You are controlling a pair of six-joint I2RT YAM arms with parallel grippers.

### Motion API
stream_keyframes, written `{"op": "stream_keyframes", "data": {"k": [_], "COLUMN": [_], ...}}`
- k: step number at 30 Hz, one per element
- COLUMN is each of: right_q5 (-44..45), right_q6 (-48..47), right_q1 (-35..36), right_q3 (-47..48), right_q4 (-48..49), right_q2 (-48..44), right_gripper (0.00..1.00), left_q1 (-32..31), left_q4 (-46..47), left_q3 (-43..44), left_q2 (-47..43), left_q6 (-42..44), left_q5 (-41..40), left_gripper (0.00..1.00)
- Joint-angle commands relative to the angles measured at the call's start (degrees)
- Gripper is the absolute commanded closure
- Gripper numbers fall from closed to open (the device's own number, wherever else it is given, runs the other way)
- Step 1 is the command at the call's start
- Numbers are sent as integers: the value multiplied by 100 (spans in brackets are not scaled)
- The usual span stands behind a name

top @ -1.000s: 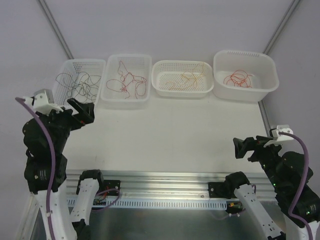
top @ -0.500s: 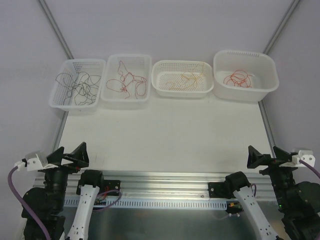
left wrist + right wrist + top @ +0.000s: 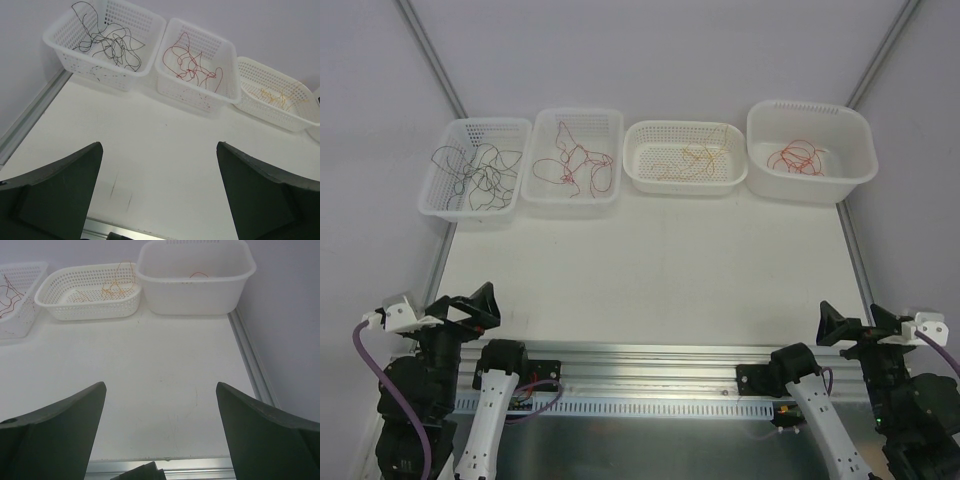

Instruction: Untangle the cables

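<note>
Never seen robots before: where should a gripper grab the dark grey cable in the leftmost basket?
Probably an outlying loop, from straight above. The dark grey cable lies in a loose tangle inside the leftmost basket, whose mesh walls block a sideways approach; its outer loops stand clear of the crossings.

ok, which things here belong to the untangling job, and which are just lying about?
Job: dark grey cables, dark red cables, orange-yellow cables, bright red cables.
Lying about: white baskets holding them, table, aluminium rail.
</note>
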Motion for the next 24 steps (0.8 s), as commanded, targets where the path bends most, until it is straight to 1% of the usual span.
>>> {"op": "stream_keyframes", "data": {"k": [1,5,12,24], "right_q5": [122,149,78,43], "right_q6": [22,-13,-22,-40], "right_q1": [29,29,21,29], "right_q3": [-10,-45,-98,-203], "right_q4": [-52,-35,18,194], "right_q2": [-418,-436,-436,-304], "right_gripper": [3,3,3,3], "left_q1": [-34,-34,-34,-34], "left_q4": [105,114,87,236], "left_q3": [-108,-170,-197,-328], "left_q2": [-902,-911,-928,-902], "left_q6": [-119,-260,-392,-401], "left_q5": [-245,-351,-131,-360], "left_gripper": [1,1,1,1]}}
